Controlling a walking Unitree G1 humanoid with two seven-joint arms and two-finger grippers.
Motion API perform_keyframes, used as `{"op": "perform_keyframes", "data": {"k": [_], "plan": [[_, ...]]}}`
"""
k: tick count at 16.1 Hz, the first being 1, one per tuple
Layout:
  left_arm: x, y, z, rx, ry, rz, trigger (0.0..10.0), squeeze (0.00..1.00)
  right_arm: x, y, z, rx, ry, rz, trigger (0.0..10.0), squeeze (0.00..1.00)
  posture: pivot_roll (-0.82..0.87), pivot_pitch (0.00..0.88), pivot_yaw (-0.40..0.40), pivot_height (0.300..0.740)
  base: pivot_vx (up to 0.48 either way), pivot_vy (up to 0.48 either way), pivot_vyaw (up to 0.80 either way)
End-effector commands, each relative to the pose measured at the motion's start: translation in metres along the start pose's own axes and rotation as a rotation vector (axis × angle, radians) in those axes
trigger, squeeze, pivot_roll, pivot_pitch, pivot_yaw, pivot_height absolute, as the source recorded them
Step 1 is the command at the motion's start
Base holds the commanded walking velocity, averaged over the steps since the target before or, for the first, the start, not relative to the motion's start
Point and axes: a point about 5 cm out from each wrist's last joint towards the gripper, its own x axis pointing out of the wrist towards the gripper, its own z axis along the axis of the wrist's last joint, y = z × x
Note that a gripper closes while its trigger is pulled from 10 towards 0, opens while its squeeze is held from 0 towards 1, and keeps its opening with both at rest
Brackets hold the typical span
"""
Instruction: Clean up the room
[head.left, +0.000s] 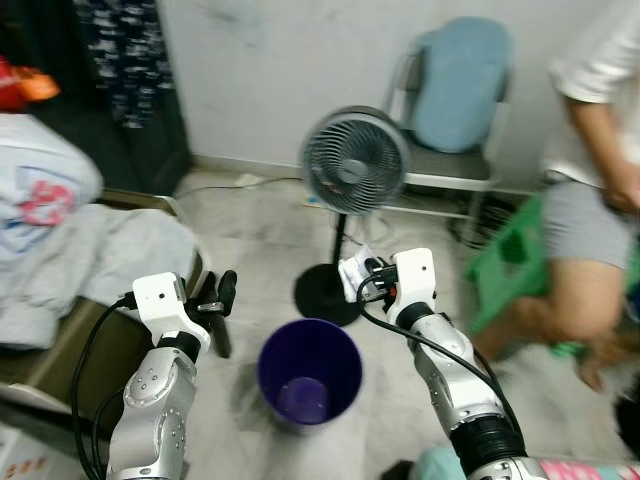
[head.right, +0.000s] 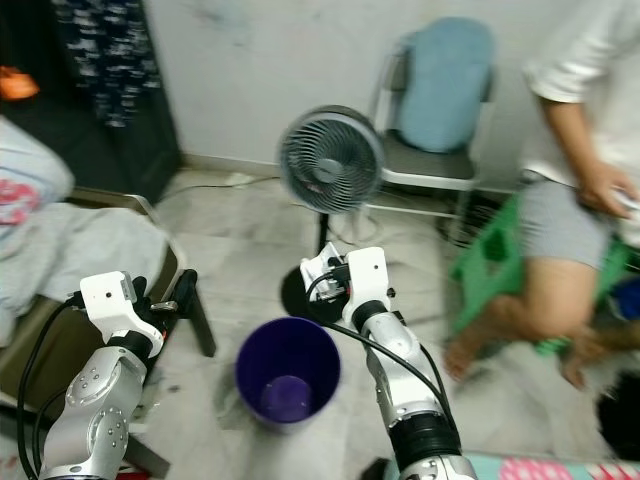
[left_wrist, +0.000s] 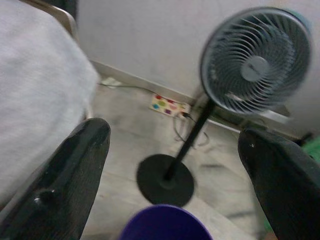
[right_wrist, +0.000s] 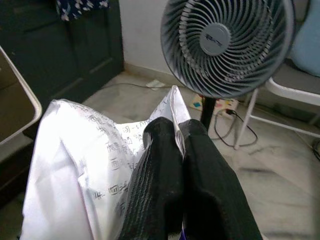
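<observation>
A purple bin stands open on the tiled floor just in front of me. My right gripper hovers above the bin's far right rim, shut on a white sheet of printed paper. The paper also shows as a small white flap at the fingertips. My left gripper is held up to the left of the bin, open with nothing between its fingers.
A grey standing fan is right behind the bin, with a power strip and cables beyond it. A person sits at the right on a green stool. A blue chair stands at the wall. Grey bedding lies left.
</observation>
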Motion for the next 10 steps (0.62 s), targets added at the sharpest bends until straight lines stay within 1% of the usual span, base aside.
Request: {"op": "perform_keyframes", "data": {"k": [1, 3, 5, 9, 10], "plan": [[-0.003, 0.002, -0.001, 0.008, 0.005, 0.007, 10.0, 0.00, 0.003, 0.003, 0.003, -0.011, -0.011, 0.010, 10.0, 0.00, -0.07, 0.021, -0.049, 0.740, 0.000, 0.000, 0.00], [-0.005, 0.005, 0.001, -0.002, -0.005, 0.021, 10.0, 0.00, 0.005, 0.008, 0.003, 0.000, -0.010, 0.024, 10.0, 0.00, -0.04, 0.021, -0.058, 0.740, 0.000, 0.000, 0.00], [-0.003, 0.002, 0.002, 0.014, -0.009, 0.000, 10.0, 0.00, 0.007, 0.012, 0.004, 0.003, -0.012, 0.033, 10.0, 0.00, -0.04, 0.018, -0.057, 0.740, 0.000, 0.000, 0.00], [-0.004, 0.001, 0.002, 0.006, -0.009, -0.008, 10.0, 0.00, 0.007, 0.016, 0.004, 0.002, -0.018, 0.044, 10.0, 0.00, -0.04, 0.026, -0.051, 0.740, 0.000, 0.000, 0.00], [-0.004, 0.001, 0.002, 0.004, -0.008, -0.008, 10.0, 0.00, 0.007, 0.015, 0.004, -0.001, -0.018, 0.043, 10.0, 0.00, -0.04, 0.026, -0.051, 0.740, 0.000, 0.000, 0.51]]}}
